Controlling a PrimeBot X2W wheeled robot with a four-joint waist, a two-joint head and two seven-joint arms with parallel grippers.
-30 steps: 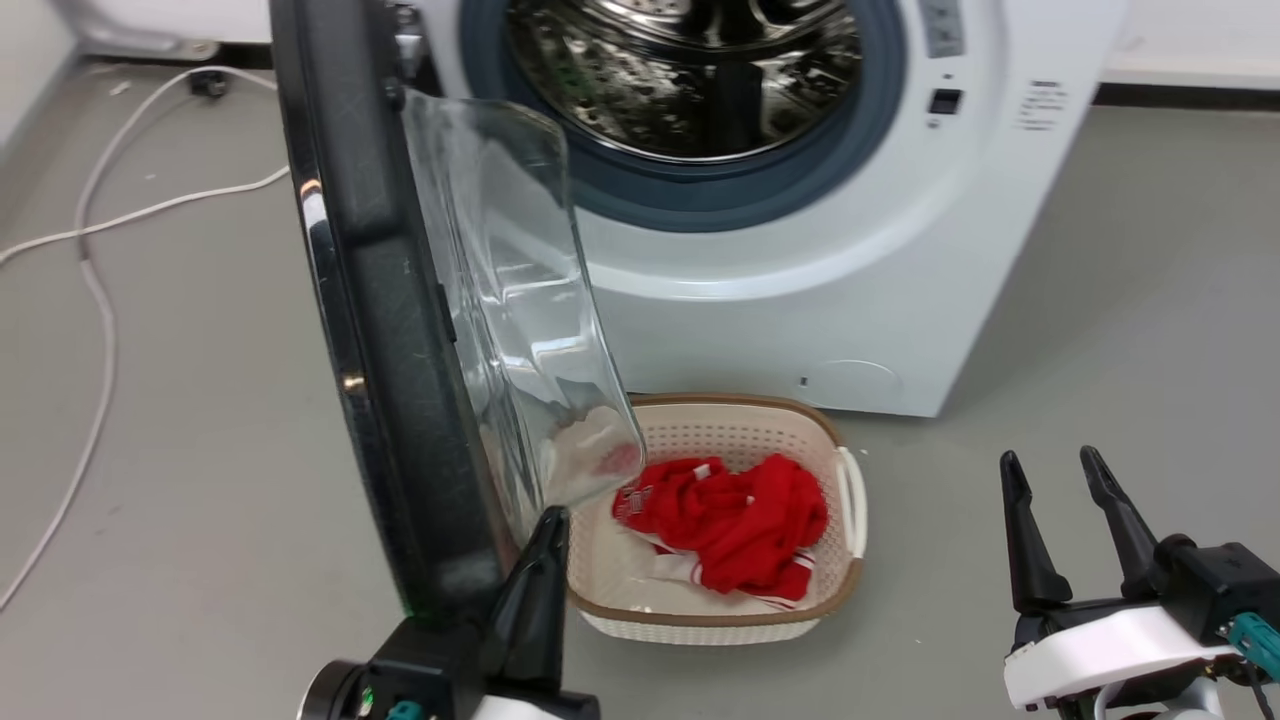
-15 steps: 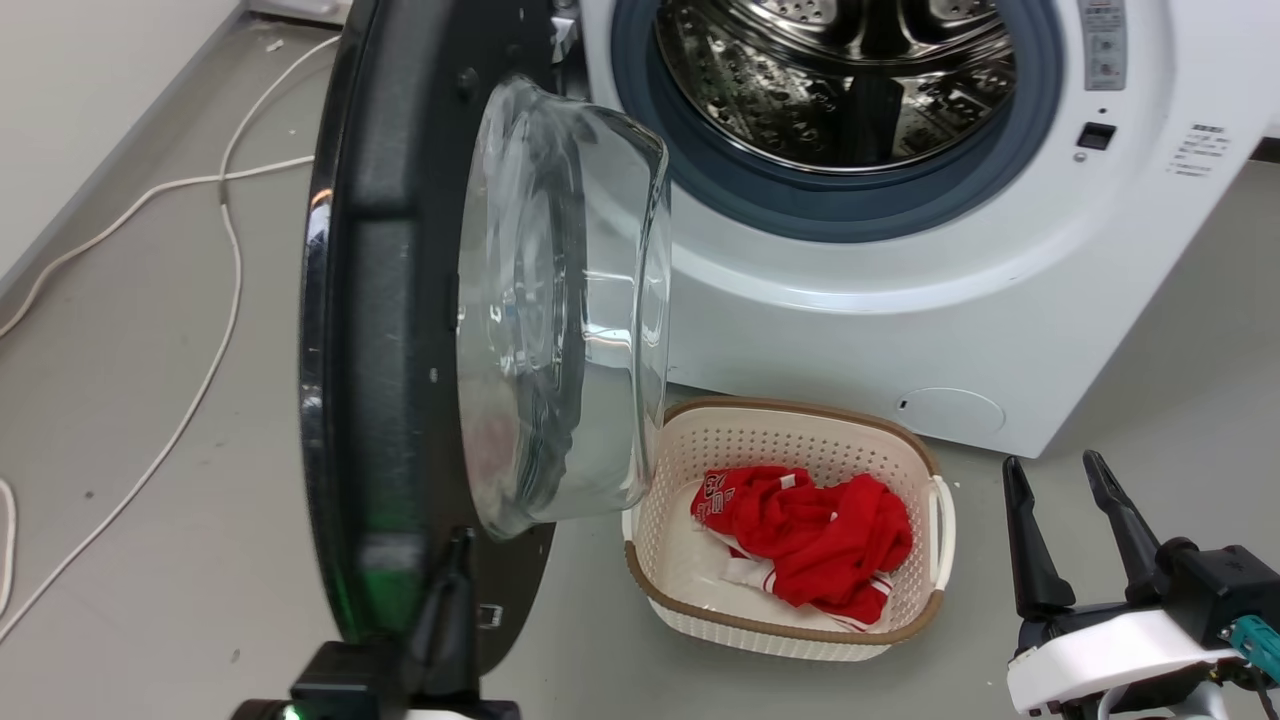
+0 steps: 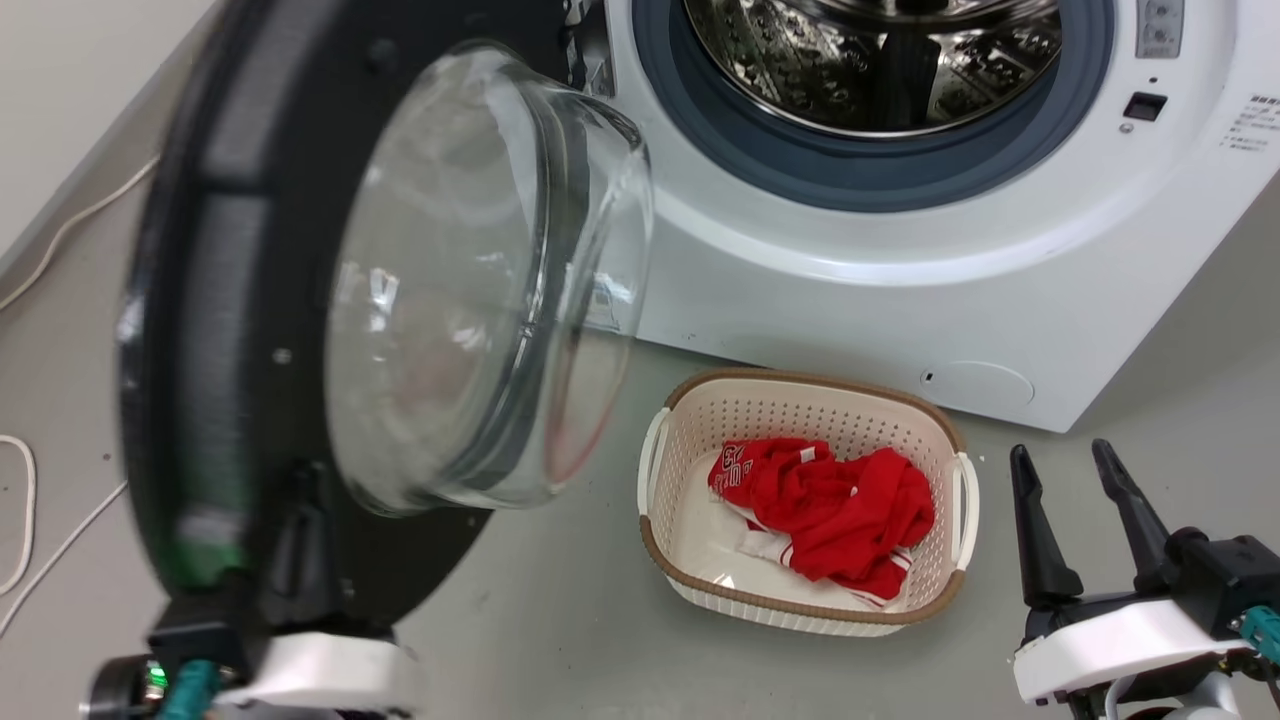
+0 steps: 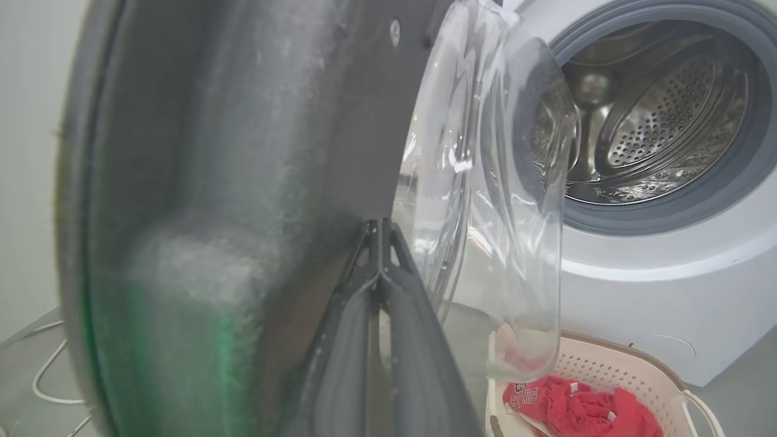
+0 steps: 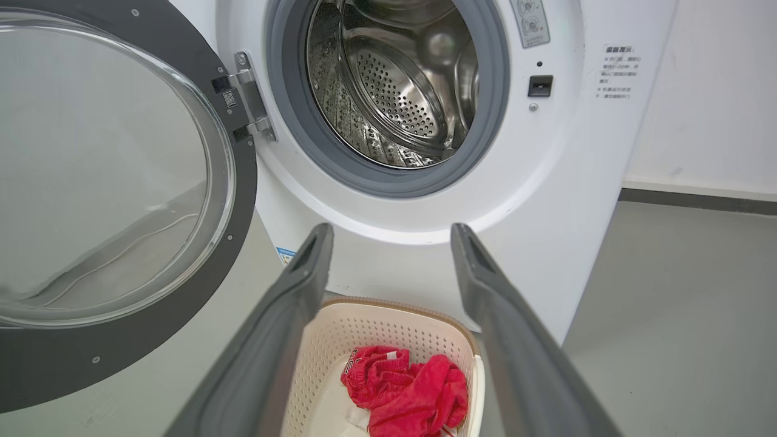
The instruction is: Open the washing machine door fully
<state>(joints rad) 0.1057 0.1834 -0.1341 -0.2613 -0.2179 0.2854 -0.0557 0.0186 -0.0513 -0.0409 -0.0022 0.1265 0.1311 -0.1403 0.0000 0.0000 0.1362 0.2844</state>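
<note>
The washing machine door, a black disc with a bulging clear glass bowl, stands swung out to the left of the steel drum opening, hinged at the door's right edge. My left gripper is shut, its fingers pressed together against the door's lower inner face just beside the glass; the left wrist view shows my left gripper with nothing between its fingers. My right gripper hangs open at the lower right, well clear of the door, and the right wrist view shows this right gripper pointing at the machine's front.
A cream laundry basket holding red clothing sits on the grey floor in front of the white machine, between the two grippers. White cables lie on the floor at the left, near a pale wall.
The door has swung further outward to the left, turning more of its inner face to the head camera. My left gripper went left with it. The head view shifted; the right gripper moved a little.
</note>
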